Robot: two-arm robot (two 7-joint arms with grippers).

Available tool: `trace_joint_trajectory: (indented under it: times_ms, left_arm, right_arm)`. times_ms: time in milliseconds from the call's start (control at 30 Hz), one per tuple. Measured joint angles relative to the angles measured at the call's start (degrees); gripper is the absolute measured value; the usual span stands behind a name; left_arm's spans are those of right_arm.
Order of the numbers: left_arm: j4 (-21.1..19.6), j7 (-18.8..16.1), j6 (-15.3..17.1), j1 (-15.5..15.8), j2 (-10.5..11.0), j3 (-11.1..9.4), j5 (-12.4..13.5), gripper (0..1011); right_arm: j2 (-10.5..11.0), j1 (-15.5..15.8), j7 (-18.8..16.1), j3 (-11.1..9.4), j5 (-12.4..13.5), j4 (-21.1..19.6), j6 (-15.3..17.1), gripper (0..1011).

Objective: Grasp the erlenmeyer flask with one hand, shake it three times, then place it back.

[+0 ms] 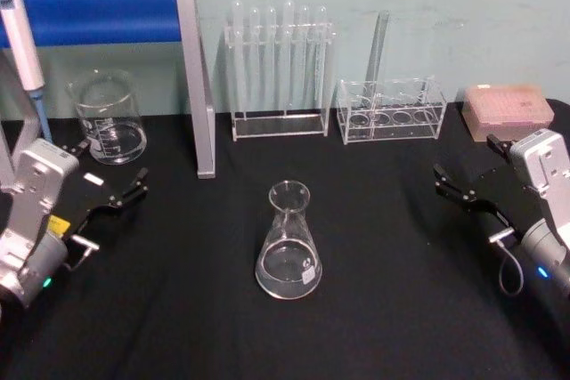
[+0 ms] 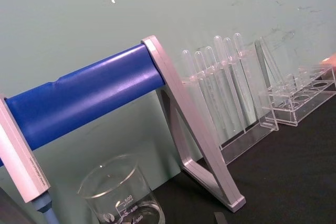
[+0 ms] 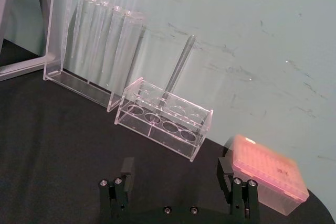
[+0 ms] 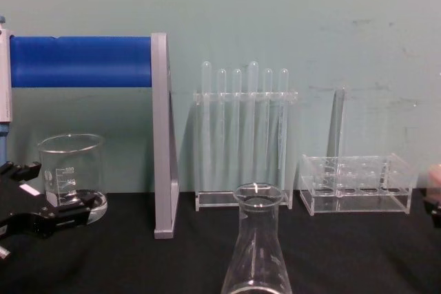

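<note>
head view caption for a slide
Flask stands upright between the open left gripper and open right gripper, untouched.

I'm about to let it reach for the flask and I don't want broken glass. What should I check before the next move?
1. Flask upright on the black table: ok.
2. Nothing touching the flask: ok.
3. Right end effector open, off to the flask's right: ok.
4. Left end effector open, off to the left near the beaker, away from the flask: ok.
5. Table between the right end effector and the flask free of objects: ok.
6. Whether the flask holds liquid: cannot tell.
</note>
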State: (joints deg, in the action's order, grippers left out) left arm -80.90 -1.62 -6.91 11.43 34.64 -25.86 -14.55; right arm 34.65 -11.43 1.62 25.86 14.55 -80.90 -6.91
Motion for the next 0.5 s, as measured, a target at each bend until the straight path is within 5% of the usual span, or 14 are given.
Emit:
trace_joint_trajectory:
  times_ms: [500]
  left_arm:
    - [0.00,0.00,0.00,0.00,0.00,0.00,0.00,1001]
  right_arm:
    - [0.00,0.00,0.00,0.00,0.00,0.00,0.00,1002]
